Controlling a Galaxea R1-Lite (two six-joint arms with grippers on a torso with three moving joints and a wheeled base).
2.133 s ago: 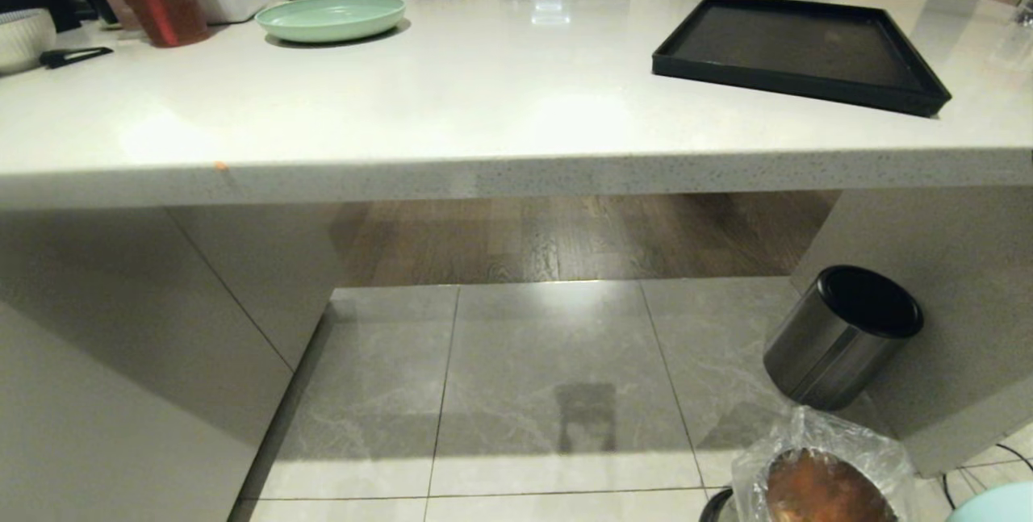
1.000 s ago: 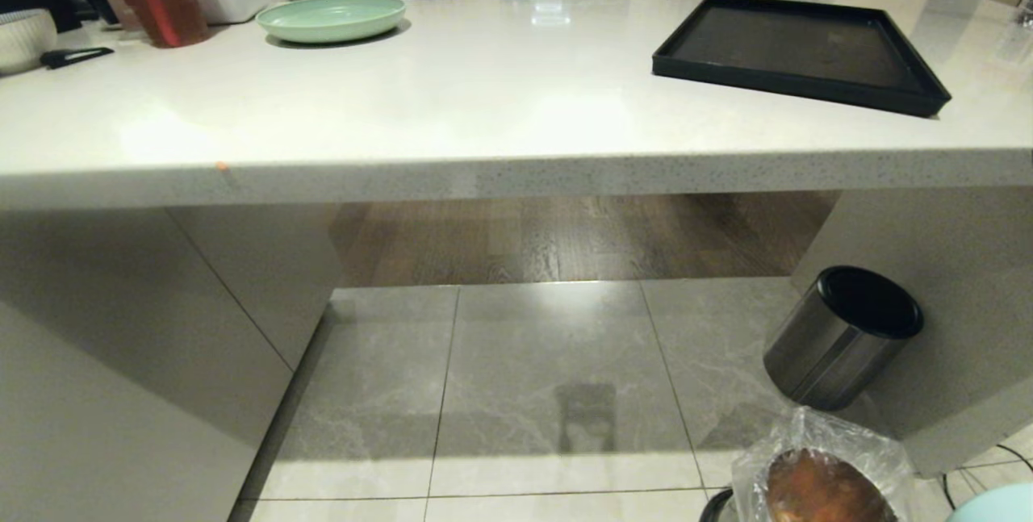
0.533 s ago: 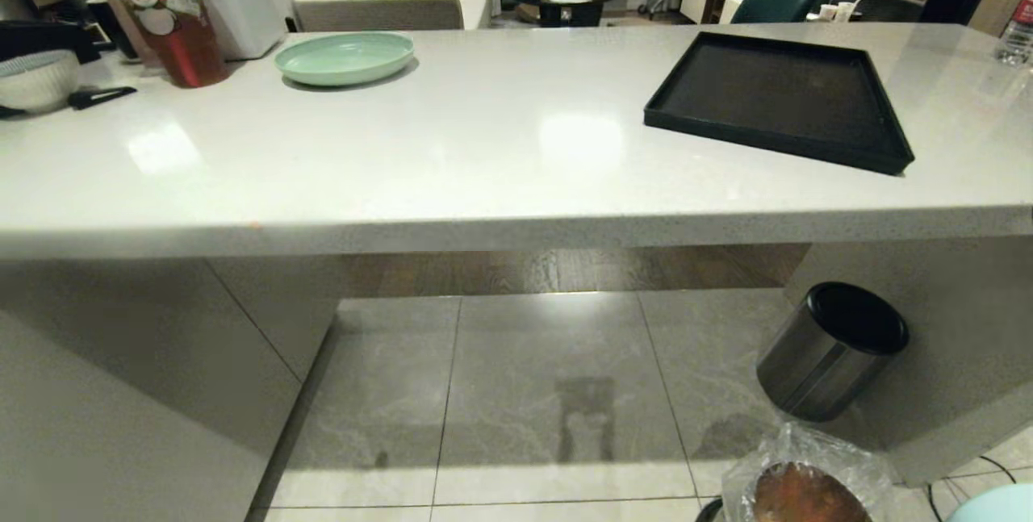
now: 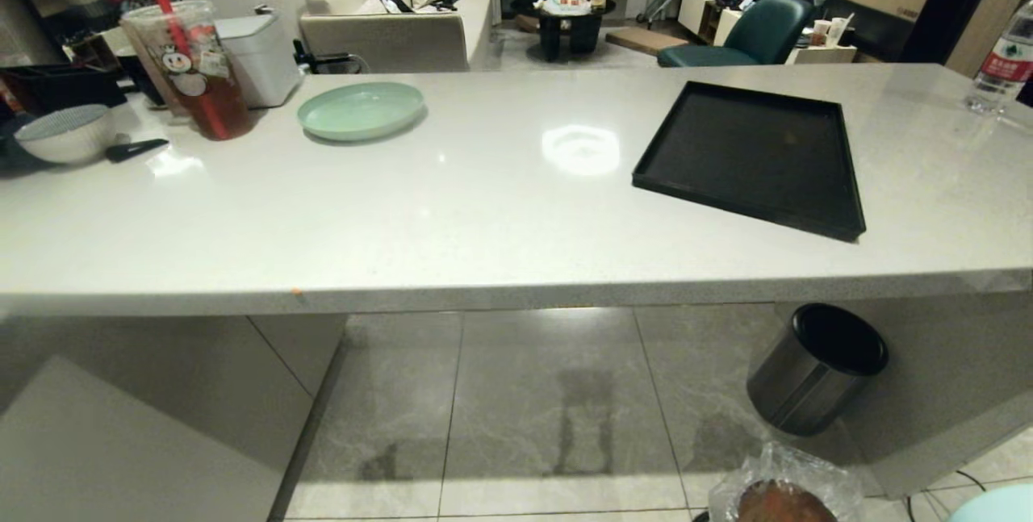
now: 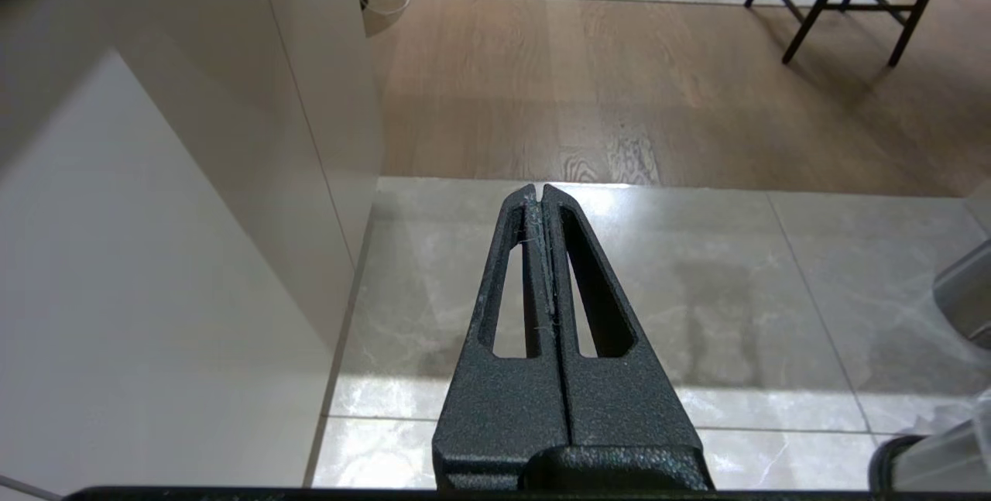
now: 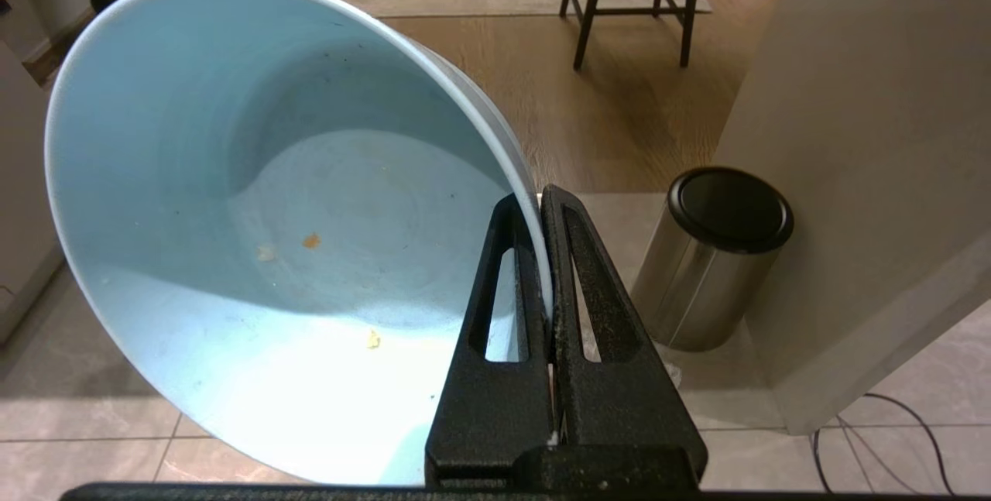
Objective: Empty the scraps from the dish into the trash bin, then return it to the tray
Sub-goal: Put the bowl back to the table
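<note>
My right gripper [image 6: 538, 195] is shut on the rim of the dish [image 6: 255, 238], a pale blue bowl tilted with its opening toward the wrist camera. Of the scraps, only an orange fleck [image 6: 311, 240] and two pale crumbs cling inside it. In the head view the dish's rim [image 4: 997, 506] peeks in at the bottom right corner, beside the bag-lined trash bin [image 4: 787, 498] on the floor. The black tray [image 4: 750, 155] lies bare on the right of the counter. My left gripper [image 5: 536, 190] hangs shut over the floor tiles, holding nothing.
A steel bin with a black lid [image 4: 819, 377] stands under the counter's right end. On the counter's left are a mint-green plate [image 4: 361, 109], a red drink cup [image 4: 190, 70] and a white-grey bowl [image 4: 64, 133]. The counter's front edge [image 4: 516, 296] overhangs the tiled floor.
The head camera has risen, so the whole scene has shifted down and the countertop shows more from above. The arms have kept their pose and the dish stays gripped.
</note>
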